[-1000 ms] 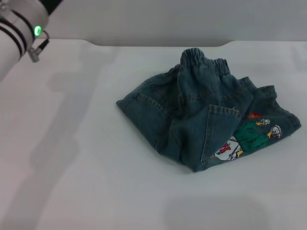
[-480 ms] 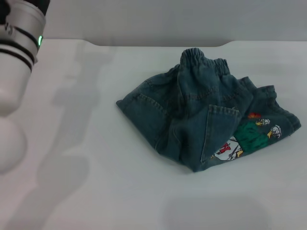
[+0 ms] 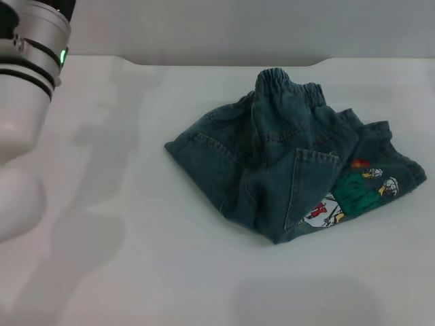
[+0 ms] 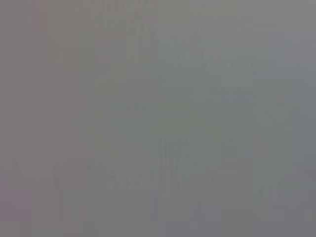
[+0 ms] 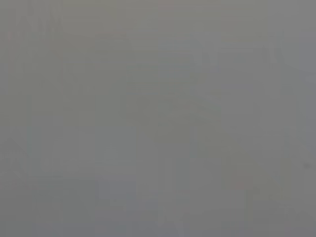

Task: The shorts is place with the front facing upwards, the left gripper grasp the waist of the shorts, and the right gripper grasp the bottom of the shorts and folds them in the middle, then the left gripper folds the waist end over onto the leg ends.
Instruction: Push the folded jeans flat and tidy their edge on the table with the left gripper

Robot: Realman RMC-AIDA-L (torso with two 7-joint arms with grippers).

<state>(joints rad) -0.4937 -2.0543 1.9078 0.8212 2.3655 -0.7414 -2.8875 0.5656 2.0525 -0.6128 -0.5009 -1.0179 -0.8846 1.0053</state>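
Nearest to us in the head view lies a bare stretch of the white table [image 3: 170, 272], marked only by soft grey shadows. At the left edge our left arm [image 3: 24, 102] rises as a thick white segment with black bands and a small green light. Its gripper lies outside the picture, so we cannot tell whether it is open or closed, or whether it holds anything. Our right arm and its gripper do not appear at all.

Well apart from the left arm, toward our right side and a little farther out, lie the shorts [image 3: 285, 163], blue denim bunched into a loose, crumpled heap on the table. On their near right side, one of the leg ends [image 3: 343, 197] shows a cartoon print in red, white and green. A stitched patch pocket lies beside that print. At the far side of the heap, the waist of the shorts [image 3: 289, 85] stands up as a puckered elastic band.

Both wrist views give us only a flat grey field.
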